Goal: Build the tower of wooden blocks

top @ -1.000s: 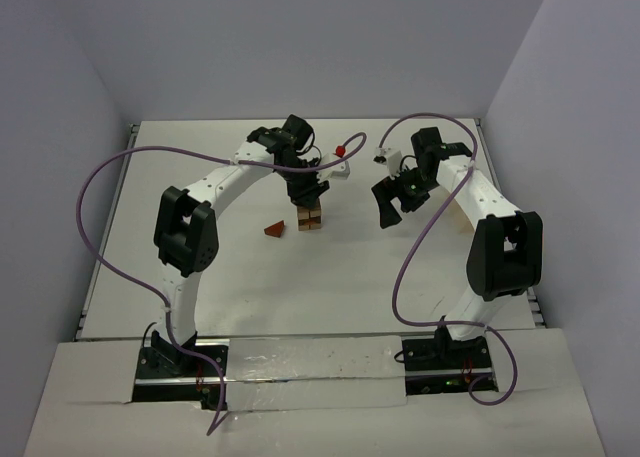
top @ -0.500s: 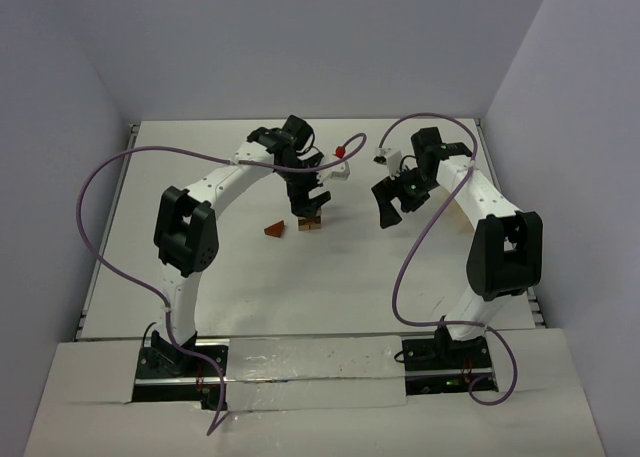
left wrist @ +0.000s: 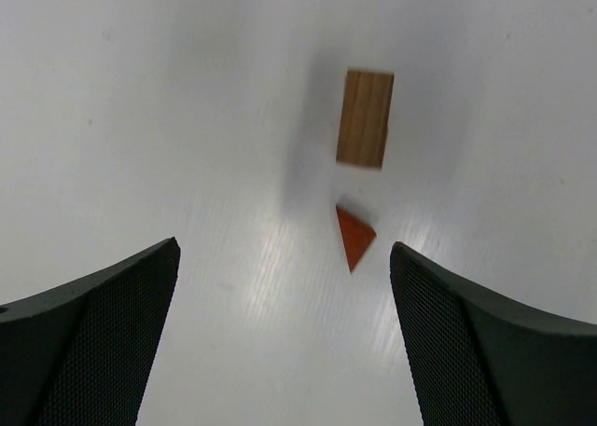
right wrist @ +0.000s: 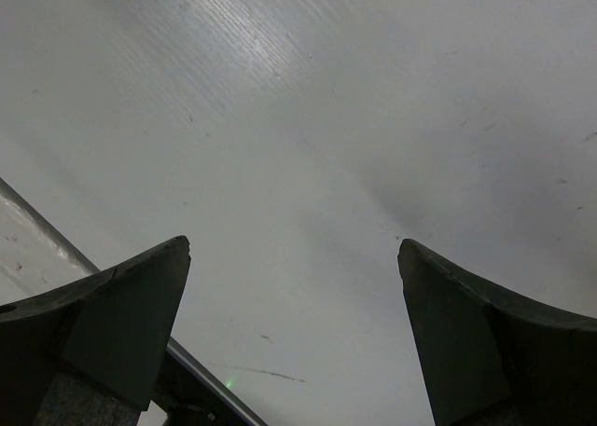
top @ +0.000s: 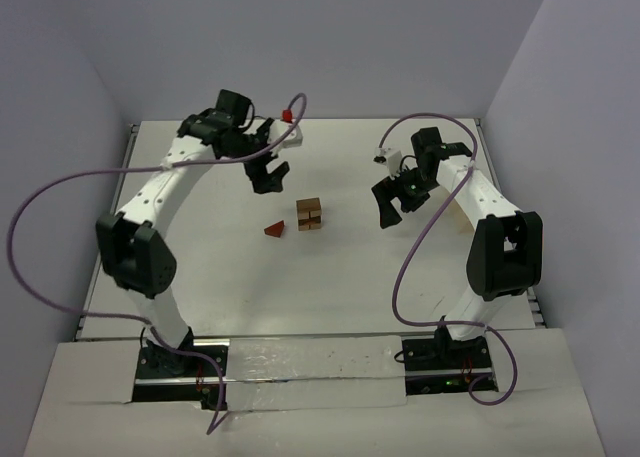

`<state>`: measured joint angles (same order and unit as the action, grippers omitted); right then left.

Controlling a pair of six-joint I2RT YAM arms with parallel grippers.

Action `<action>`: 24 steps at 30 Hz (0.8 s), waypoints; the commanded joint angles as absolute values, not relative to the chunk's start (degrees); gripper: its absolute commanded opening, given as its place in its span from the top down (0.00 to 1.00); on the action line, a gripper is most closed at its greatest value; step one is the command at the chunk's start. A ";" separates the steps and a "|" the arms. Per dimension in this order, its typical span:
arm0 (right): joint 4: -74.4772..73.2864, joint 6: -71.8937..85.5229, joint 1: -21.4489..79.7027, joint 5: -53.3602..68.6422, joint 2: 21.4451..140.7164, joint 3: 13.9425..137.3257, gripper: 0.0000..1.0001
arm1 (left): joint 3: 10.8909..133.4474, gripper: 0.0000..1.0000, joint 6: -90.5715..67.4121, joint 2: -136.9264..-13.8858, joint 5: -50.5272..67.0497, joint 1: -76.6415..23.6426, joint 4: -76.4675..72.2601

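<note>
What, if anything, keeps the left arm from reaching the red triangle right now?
Probably nothing, so likely yes: the left fingers hang open and empty above the table, and the triangle lies ahead of them, apart from the stack, with nothing in between.

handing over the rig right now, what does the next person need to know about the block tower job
Left gripper: open, empty, hovering beyond and to the left of the blocks.
Right gripper: open, empty, off to the right of the blocks.
Block stack: standing by itself mid-table; layer count unclear from above.
Triangular roof piece: lying on the table just left of the stack, not touching it.
Done: stack built and released.
Left: probably pick up the roof piece and set it on top.
</note>
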<state>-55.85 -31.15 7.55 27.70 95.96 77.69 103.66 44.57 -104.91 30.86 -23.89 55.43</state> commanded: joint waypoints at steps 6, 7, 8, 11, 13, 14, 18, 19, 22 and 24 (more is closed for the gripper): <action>-55.25 -30.52 7.12 27.27 93.54 80.25 0.00 | 67.41 0.01 32.35 -84.17 32.07 -20.36 27.94; -54.94 -30.31 7.12 27.01 93.46 80.33 0.00 | 63.53 0.01 29.94 -82.44 31.75 -20.39 23.96; -54.61 -30.09 7.12 26.80 93.43 80.28 0.00 | 61.46 0.01 28.64 -81.28 31.82 -20.39 21.61; -53.36 -29.14 7.01 25.94 92.80 80.25 0.00 | 56.14 0.05 24.79 -81.45 28.36 -21.37 13.95; -52.55 -28.48 6.92 25.39 92.16 79.98 0.00 | 54.27 0.12 23.31 -82.55 26.44 -21.44 10.47; -52.41 -28.45 6.80 25.31 91.95 79.97 0.00 | 54.01 0.14 22.96 -83.13 26.02 -21.45 9.16; -51.72 -27.90 6.08 25.68 90.83 79.89 0.00 | 53.34 0.19 22.97 -85.48 27.24 -21.84 4.64; -51.63 -27.81 5.95 25.85 90.75 79.89 0.00 | 53.17 0.19 23.30 -85.86 27.54 -22.05 3.59; -51.50 -27.80 5.42 26.02 90.62 79.77 0.00 | 52.97 0.19 24.94 -88.75 28.82 -22.12 2.02; -51.50 -27.77 5.10 26.02 90.62 79.54 0.00 | 54.04 0.20 26.00 -90.68 30.73 -22.15 2.28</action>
<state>-53.12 -28.38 6.05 25.96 93.43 77.71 53.17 24.64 -87.19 27.22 -21.69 7.76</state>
